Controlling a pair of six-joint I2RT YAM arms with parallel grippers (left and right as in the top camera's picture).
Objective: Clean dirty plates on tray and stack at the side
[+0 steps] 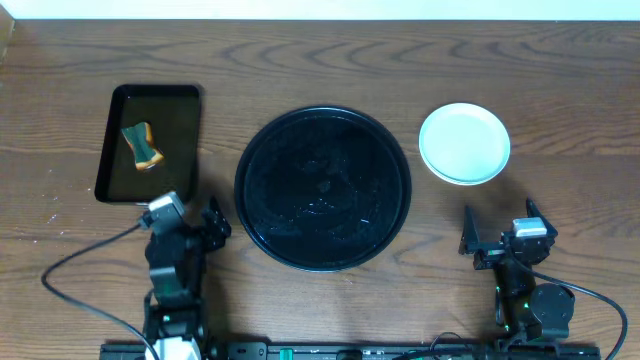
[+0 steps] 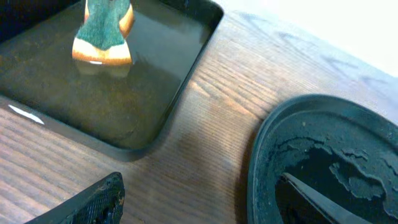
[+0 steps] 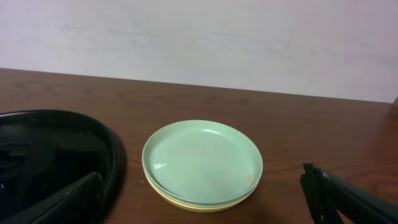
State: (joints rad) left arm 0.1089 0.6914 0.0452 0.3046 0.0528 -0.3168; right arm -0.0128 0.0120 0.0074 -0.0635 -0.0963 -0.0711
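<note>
Left arm (image 1: 172,270) and right arm (image 1: 535,305): black bodies, white camera block (image 1: 165,210) at each wrist, black textured fingers (image 2: 93,202), thin black cables (image 1: 75,250).

We find no text, label, brand, number or sign that can be read in any of the three views. The plates (image 1: 464,143), the round black tray (image 1: 322,188), the rectangular tray (image 1: 176,128) and the sponge (image 1: 143,145) on it all show plain surfaces. The arm housings at the bottom of the overhead view are too small for us to tell whether they carry any marking.
</note>
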